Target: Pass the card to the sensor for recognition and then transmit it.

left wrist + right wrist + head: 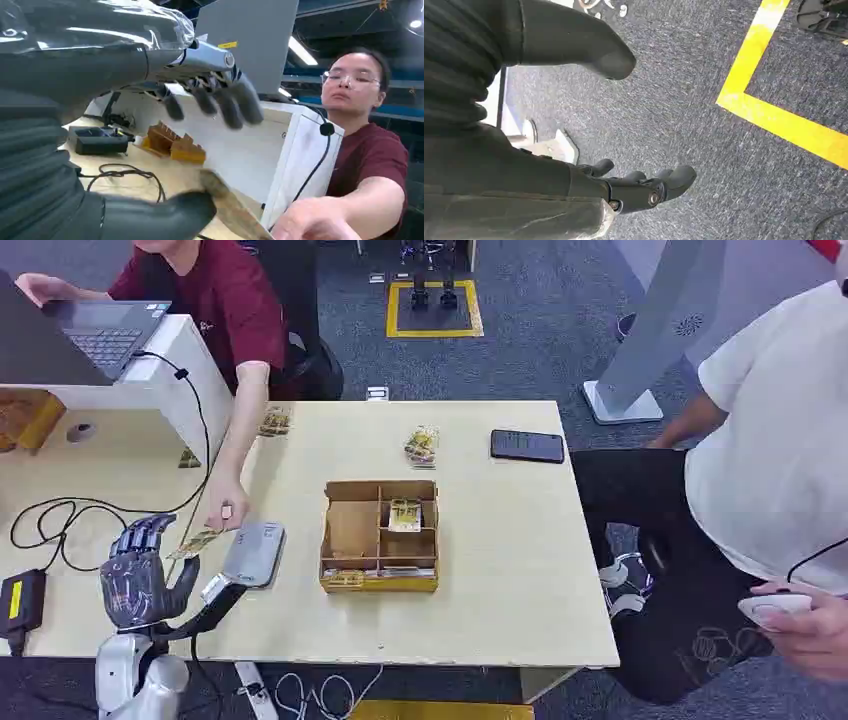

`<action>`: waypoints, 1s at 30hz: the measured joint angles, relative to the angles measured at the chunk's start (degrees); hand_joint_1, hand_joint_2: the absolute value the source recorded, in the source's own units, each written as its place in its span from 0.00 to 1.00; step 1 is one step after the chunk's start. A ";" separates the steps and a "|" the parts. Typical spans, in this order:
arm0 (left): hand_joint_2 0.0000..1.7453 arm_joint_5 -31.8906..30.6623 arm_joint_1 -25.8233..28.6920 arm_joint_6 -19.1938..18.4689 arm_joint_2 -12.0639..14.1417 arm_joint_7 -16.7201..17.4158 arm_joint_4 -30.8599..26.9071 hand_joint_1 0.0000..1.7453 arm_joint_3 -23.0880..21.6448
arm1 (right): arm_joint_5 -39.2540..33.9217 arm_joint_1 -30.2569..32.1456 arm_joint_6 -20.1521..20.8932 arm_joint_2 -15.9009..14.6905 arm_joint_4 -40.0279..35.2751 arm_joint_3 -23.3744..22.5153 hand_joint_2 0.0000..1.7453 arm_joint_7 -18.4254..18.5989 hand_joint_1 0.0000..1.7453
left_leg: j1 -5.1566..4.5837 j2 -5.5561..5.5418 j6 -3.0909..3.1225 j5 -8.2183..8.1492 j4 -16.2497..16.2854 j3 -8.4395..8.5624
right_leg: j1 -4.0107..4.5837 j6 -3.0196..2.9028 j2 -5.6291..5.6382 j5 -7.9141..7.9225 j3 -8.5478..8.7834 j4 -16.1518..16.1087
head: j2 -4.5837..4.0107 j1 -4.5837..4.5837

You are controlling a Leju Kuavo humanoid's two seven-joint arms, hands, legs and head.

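My left hand [140,575] is raised over the table's left part, left of the grey sensor [255,552]. Its fingers [220,102] are spread wide, well apart from the thumb [170,215]. A tan card [195,543] lies between my thumb and the hand of the person in a dark red shirt [225,512]. In the left wrist view the card [235,212] touches my thumb tip and the person's hand [310,225] holds its far end. My right hand [644,187] hangs over the carpet, fingers loosely bent, holding nothing.
A cardboard divider box [380,535] with cards stands mid-table. Card packets [422,445] and a black phone [527,445] lie further back. Cables [60,520] and a black adapter [20,600] lie to the left. A second person in white [770,470] sits at right.
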 joint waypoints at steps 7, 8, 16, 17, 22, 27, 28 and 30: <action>1.00 2.14 0.14 0.00 -0.17 -1.81 -0.68 1.00 0.00 | 0.33 0.00 0.00 0.00 0.00 -0.09 1.00 -0.15 0.00 | 0.00 0.00 0.00 0.00 0.00 0.00 | 0.00 0.00 0.00 0.00 0.00 0.00 | 0.00 0.00; 1.00 2.25 0.18 0.00 -0.17 -2.10 -0.77 1.00 0.00 | 0.33 0.00 0.00 0.00 0.00 -0.13 1.00 -0.17 0.00 | 0.00 0.00 0.00 0.00 0.00 0.00 | 0.00 0.00 0.00 0.00 0.00 0.00 | 0.00 -0.02; 1.00 4.35 1.01 0.00 -0.17 -3.08 -1.88 1.00 -0.15 | 0.81 -0.01 0.07 0.00 0.00 -0.85 1.00 -0.15 0.00 | 0.00 0.00 0.00 0.00 0.00 0.00 | 0.00 0.00 0.00 0.00 0.00 0.00 | 0.00 0.00; 1.00 4.57 1.08 0.00 -0.15 -3.06 -1.92 1.00 -0.26 | 0.85 -0.01 0.07 0.00 0.00 -0.96 1.00 -0.15 0.00 | 0.00 0.00 0.00 0.00 0.00 0.00 | 0.00 0.00 0.00 0.00 0.00 0.00 | 0.00 0.00; 1.00 5.44 1.32 0.00 0.09 -2.80 -1.92 1.00 -1.01 | 0.90 0.00 0.09 0.00 0.00 -1.16 1.00 -0.17 0.00 | 0.00 0.00 0.00 0.00 0.00 0.00 | 0.00 0.00 0.00 0.00 0.00 0.00 | 0.00 -0.02; 1.00 17.09 1.41 -5.08 1.37 2.47 -1.70 1.00 -4.29 | 0.90 0.00 0.11 0.00 0.00 -1.51 1.00 -0.15 0.00 | -0.01 0.00 0.00 0.00 0.00 0.01 | 0.00 0.00 0.00 0.00 0.00 0.00 | 0.00 -0.02; 1.00 22.29 1.40 -9.26 1.64 3.66 -1.64 1.00 -5.47 | 0.87 0.00 0.04 0.00 0.00 -1.62 1.00 -0.15 0.00 | -0.01 -0.01 0.00 0.00 0.00 0.01 | 0.00 0.00 0.00 0.00 0.00 0.00 | 0.00 -0.02; 1.00 31.53 1.41 -17.46 1.99 5.49 -1.62 1.00 -7.61 | 0.83 0.00 -0.02 0.02 0.00 -2.06 1.00 -0.17 0.00 | 0.00 -0.01 0.01 0.01 0.00 -0.01 | 0.00 0.00 -0.01 0.00 0.00 0.00 | 0.00 -0.02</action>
